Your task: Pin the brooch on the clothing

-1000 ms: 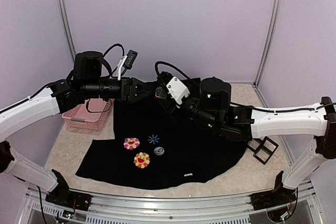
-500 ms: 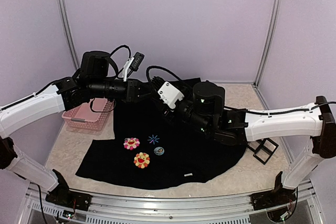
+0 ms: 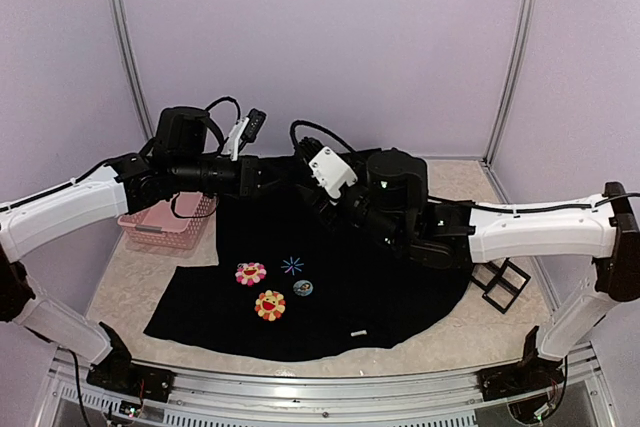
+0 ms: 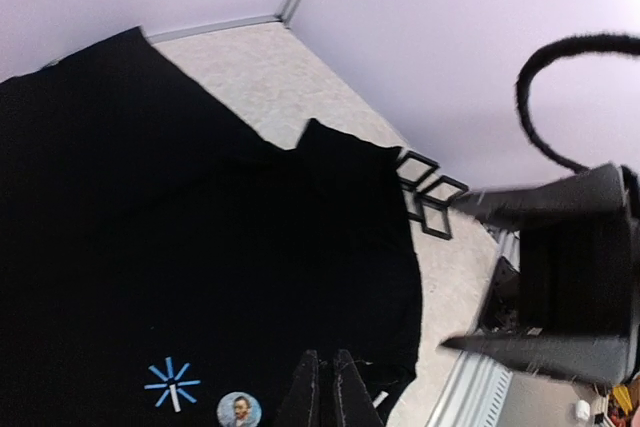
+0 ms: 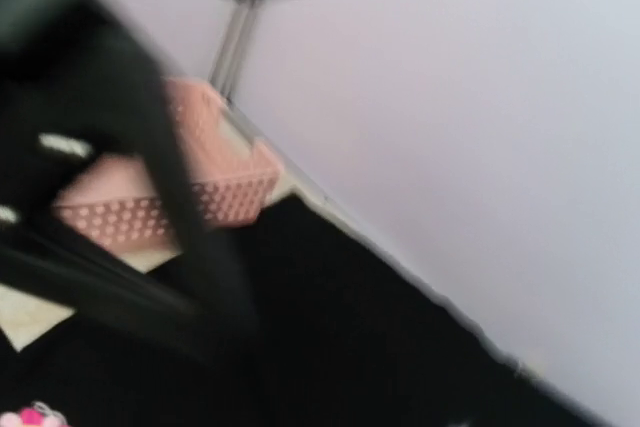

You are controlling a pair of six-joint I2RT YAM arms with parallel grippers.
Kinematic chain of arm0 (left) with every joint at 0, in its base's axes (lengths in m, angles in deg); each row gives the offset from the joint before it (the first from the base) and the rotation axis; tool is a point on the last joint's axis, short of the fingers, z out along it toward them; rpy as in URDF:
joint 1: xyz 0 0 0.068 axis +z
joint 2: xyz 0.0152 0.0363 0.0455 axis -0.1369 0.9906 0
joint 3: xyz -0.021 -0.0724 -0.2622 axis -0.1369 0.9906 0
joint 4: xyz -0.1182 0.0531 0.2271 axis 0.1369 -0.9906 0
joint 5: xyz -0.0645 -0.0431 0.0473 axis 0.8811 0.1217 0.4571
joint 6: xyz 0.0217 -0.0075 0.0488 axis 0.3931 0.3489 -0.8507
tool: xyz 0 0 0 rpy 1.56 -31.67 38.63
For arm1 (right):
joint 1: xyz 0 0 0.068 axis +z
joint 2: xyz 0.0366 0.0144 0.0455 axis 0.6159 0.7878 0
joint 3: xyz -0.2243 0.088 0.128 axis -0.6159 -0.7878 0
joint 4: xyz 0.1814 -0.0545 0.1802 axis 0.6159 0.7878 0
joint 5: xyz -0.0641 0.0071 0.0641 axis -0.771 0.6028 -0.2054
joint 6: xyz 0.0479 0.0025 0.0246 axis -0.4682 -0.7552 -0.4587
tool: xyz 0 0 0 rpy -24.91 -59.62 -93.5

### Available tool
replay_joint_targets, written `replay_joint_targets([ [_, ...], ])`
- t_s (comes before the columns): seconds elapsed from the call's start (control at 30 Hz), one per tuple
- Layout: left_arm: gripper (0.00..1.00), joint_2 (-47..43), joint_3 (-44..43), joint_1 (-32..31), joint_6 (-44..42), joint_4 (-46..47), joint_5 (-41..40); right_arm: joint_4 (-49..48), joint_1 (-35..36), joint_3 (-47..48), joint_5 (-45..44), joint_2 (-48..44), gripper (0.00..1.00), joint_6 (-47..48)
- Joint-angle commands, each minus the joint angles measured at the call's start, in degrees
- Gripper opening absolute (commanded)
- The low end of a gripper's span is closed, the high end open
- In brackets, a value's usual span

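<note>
The clothing, a black T-shirt [image 3: 340, 277], lies spread on the table with a pink flower [image 3: 251, 273], an orange flower [image 3: 270, 305] and a blue starburst [image 3: 292, 265] on it. The brooch [image 3: 303, 288] sits on the cloth just right of the flowers; the left wrist view shows the brooch [image 4: 239, 410] beside the starburst [image 4: 172, 385]. My left gripper [image 4: 326, 387] hovers above the shirt, shut and holding nothing. In the top view the left gripper [image 3: 272, 179] and right gripper [image 3: 306, 179] nearly meet over the shirt's far edge. The right wrist view is blurred and its jaws do not show.
A pink basket [image 3: 165, 222] stands at the left past the shirt's edge, also seen as a pink basket [image 5: 170, 187] in the right wrist view. Black square frames [image 3: 505, 282] lie on the table at the right. A small white label [image 3: 357, 332] marks the near hem.
The left gripper's jaws have closed from open. Both arms have shifted a little above the shirt's far edge. The brooch and the shirt have not moved.
</note>
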Motion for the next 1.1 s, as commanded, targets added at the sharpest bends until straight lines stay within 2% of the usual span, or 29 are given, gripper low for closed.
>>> replay_joint_targets([
  [0.0,0.06,-1.08,3.65,4.19,2.35,2.89,-5.61,11.96,-8.74,4.56,7.44,-1.87,0.50,-17.46],
  [0.1,0.08,0.05,4.16,4.85,2.26,2.95,-6.61,14.58,-13.67,5.44,13.73,-1.44,0.50,-25.70],
  [0.37,0.10,1.47,5.41,6.58,2.40,3.71,-7.31,17.86,-24.59,8.49,23.75,2.53,0.48,-40.20],
  [0.67,0.11,2.34,5.94,8.10,2.27,4.02,-8.15,19.31,-29.20,11.84,28.84,7.92,0.47,-44.75],
  [0.83,0.11,3.14,6.67,8.37,2.30,3.83,-8.54,22.08,-29.71,12.14,27.31,8.91,0.47,-44.54],
  [1.07,0.11,3.15,9.71,9.93,3.90,5.30,-8.45,26.59,-31.98,5.06,25.23,4.78,0.48,-46.09],
])
